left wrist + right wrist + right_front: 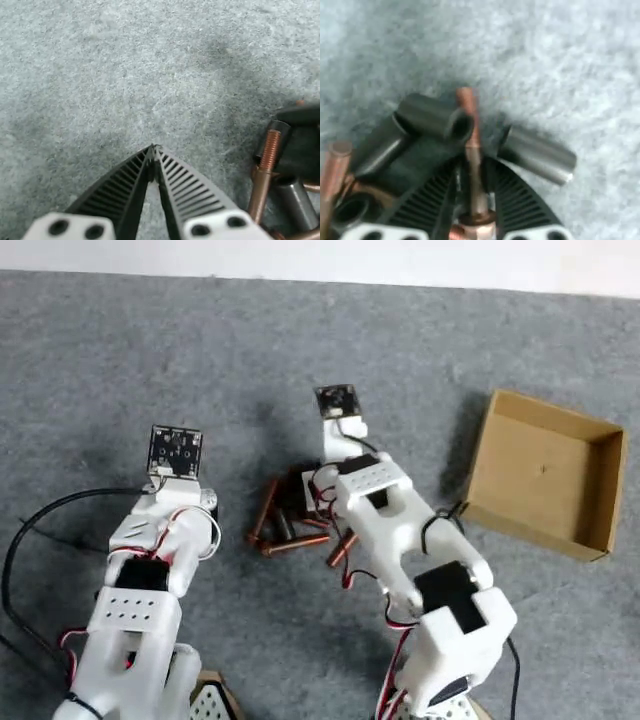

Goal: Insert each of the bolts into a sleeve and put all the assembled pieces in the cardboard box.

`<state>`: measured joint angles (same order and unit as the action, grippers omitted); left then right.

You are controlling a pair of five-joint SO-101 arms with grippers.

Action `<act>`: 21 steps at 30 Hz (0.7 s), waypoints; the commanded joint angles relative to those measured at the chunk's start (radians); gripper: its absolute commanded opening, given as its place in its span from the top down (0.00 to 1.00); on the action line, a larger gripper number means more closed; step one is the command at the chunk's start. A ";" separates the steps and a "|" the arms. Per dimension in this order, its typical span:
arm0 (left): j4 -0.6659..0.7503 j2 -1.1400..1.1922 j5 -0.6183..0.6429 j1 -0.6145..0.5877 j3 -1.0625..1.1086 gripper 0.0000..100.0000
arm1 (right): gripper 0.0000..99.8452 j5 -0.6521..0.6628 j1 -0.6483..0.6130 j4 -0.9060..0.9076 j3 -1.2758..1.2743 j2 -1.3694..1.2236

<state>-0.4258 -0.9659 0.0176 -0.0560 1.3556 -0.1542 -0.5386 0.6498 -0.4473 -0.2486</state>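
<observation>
A copper bolt [471,145] is being clamped by the right gripper [472,165], its long axis pointed straight away from the wrist; the left gripper [153,150] is being held closed, with nothing in it.

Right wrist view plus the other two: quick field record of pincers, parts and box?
left pincer: shut, empty, over bare grey mat
right pincer: shut on a copper bolt, over the pile
sleeves: dark tubes lying by that bolt
pile: bolts and sleeves mixed, between the arms
cardboard box: empty, apart from the pile
</observation>
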 commanded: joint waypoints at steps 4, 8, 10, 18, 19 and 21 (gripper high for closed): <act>0.021 -0.024 0.002 -0.008 -0.002 0.99 | 1.00 0.000 0.008 0.125 0.004 0.085; 0.021 -0.024 0.002 -0.008 -0.001 0.99 | 1.00 -0.002 0.077 0.124 -0.065 0.288; 0.021 -0.024 0.002 -0.008 -0.001 0.99 | 1.00 -0.002 0.111 0.084 -0.143 0.395; 0.021 -0.024 0.002 -0.008 -0.001 0.99 | 1.00 0.000 0.125 -0.101 -0.456 0.716; 0.021 -0.024 0.002 -0.008 -0.001 0.99 | 1.00 0.002 0.125 -0.107 -0.478 0.736; 0.021 -0.024 -0.002 -0.008 -0.001 0.99 | 1.00 0.002 0.128 -0.107 -0.507 0.757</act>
<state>-0.4258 -0.9659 0.0176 -0.0560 1.3602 -0.1542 -0.4235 0.5777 -0.9383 0.4312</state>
